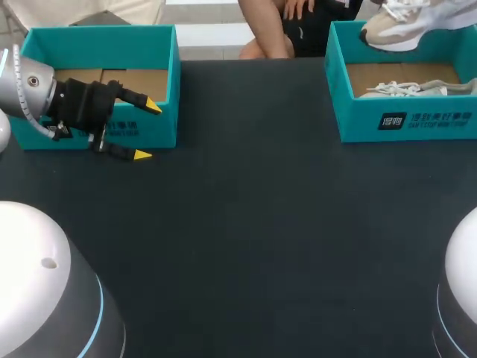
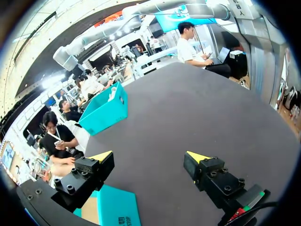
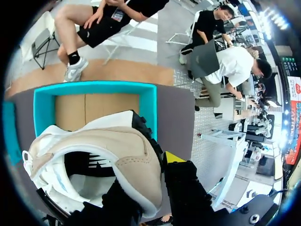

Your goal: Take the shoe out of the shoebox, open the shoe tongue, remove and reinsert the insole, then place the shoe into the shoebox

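Pinched shut with the right gripper (image 3: pixel 149 175) on the side of the shoe (image 3: pixel 94 150), up over the shoebox (image 3: pixel 149 101). Spread wide at the left gripper (image 2: pixel 149 157), holding nothing. Looks lifted out; left to do: tongue, insole, putting back.

Left shoebox (image 1: pixel 97 36) and right shoebox (image 1: pixel 358 119) are both teal outside, plain brown cardboard inside; the right one bears black print. Shoe (image 3: pixel 122 150) is beige and white with black edging. Table (image 1: pixel 261 224) is flat charcoal; left gripper (image 2: pixel 149 156) is black, tips yellow.
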Available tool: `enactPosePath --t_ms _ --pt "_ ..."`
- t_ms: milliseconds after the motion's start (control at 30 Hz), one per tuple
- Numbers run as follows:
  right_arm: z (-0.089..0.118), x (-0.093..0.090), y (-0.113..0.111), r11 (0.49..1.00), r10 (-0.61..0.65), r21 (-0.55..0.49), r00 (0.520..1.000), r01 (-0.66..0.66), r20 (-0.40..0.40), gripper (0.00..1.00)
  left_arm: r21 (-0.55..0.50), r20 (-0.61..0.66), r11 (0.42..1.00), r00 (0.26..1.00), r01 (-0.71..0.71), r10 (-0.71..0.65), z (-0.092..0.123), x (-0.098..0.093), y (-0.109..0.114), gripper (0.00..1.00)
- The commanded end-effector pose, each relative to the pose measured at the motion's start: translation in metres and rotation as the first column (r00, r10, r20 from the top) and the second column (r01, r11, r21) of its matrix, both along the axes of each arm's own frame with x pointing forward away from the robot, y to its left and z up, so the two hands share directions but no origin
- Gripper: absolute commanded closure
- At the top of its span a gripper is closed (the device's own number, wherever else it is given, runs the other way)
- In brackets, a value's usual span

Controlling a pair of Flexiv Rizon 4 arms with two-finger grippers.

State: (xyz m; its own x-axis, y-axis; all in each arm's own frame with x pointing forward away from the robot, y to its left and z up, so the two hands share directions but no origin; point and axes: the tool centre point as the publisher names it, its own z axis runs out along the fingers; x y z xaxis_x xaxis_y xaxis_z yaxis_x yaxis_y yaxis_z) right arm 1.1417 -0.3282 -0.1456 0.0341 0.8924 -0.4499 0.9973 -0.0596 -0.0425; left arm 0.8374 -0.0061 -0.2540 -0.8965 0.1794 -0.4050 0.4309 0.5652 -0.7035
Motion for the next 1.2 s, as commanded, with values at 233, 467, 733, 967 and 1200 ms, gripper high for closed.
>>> enactPosePath --t_ms 233,467,733,967,1200 --pt "0.004 0.01 -0.001 0.995 -0.102 0.002 0.992 0.103 -0.071 1.0 0.004 0.0 1.0 1.0 -0.001 0.001 0.0 0.0 0.0 0.0" --pt "0.002 0.01 0.0 0.993 -0.121 0.008 0.991 0.122 -0.065 1.0 0.004 0.0 1.0 1.0 -0.001 0.001 0.0 0.0 0.0 0.0" --pt "-0.011 0.008 -0.006 0.962 -0.267 0.064 0.963 0.265 0.041 1.0 0.004 0.0 1.0 1.0 -0.001 0.001 0.0 0.0 0.0 0.0" --pt "-0.022 0.004 -0.01 0.962 -0.273 0.049 0.959 0.27 0.073 1.0 0.004 0.0 1.0 1.0 -0.001 0.001 0.0 0.0 0.0 0.0" --pt "-0.024 0.003 -0.01 0.965 -0.26 -0.005 0.962 0.261 0.084 1.0 0.004 0.0 1.0 1.0 -0.001 0.001 0.0 0.0 0.0 0.0"
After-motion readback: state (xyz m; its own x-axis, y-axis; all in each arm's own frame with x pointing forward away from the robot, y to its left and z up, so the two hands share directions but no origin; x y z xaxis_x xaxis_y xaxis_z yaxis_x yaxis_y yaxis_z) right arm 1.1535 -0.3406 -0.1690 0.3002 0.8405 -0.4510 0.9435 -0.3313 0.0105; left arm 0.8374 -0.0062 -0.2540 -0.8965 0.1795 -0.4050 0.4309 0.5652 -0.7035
